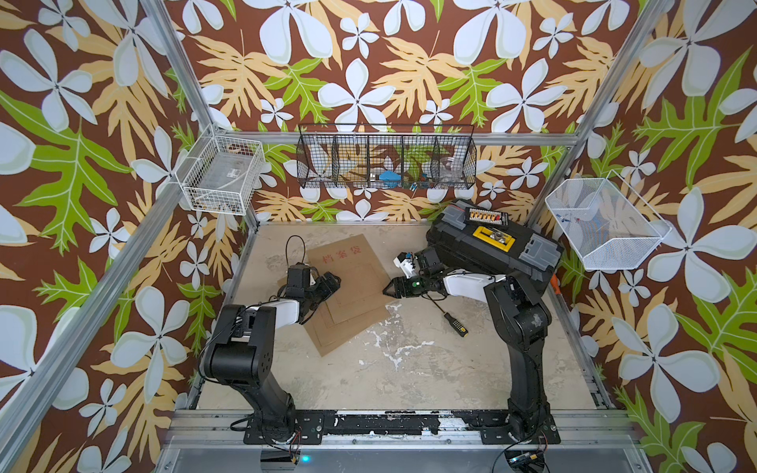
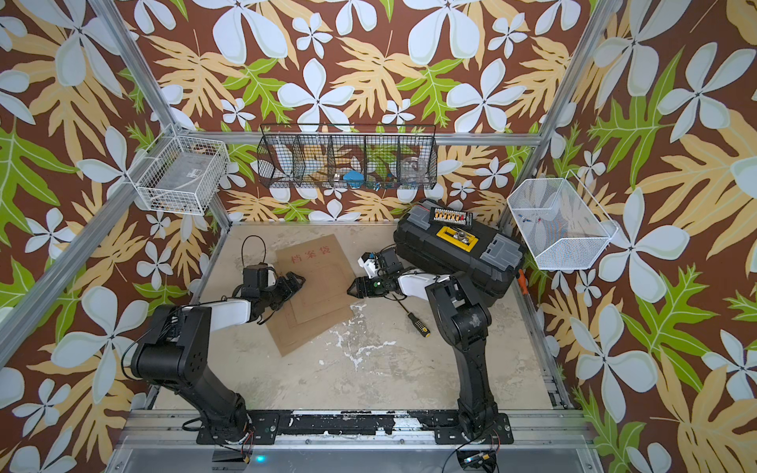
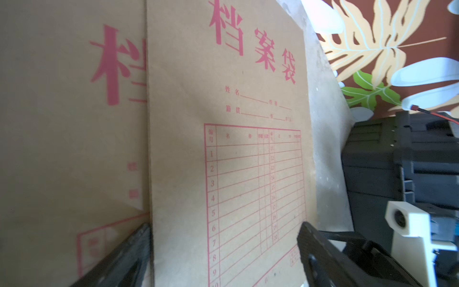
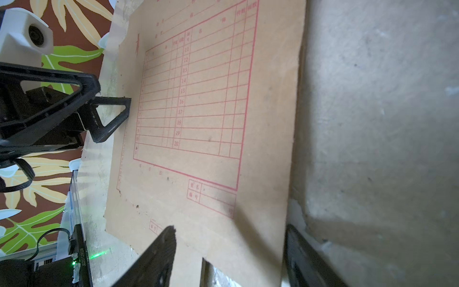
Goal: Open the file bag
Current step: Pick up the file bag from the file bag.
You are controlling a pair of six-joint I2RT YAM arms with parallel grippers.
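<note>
Two brown paper file bags lie stacked and skewed on the table. The upper file bag [image 1: 356, 274] [image 2: 321, 268] [image 3: 236, 154] [image 4: 211, 104] shows red characters and a red form grid, and lies flat and closed. The lower file bag [image 1: 348, 327] [image 3: 62, 129] sticks out under it. My left gripper [image 1: 334, 282] [image 2: 301, 281] [image 3: 223, 241] is open at the upper bag's left edge, low over the paper. My right gripper [image 1: 387, 290] [image 2: 350, 290] [image 4: 228, 241] is open at the bag's right edge, one finger over the paper and one over the table. Neither grips anything.
A black toolbox [image 1: 491, 245] with a yellow latch stands at the back right, just behind the right arm. A black screwdriver [image 1: 448, 315] lies beside the right arm. Wire baskets [image 1: 385, 161] hang on the back and side walls. Worn bare tabletop [image 1: 409, 368] spreads in front.
</note>
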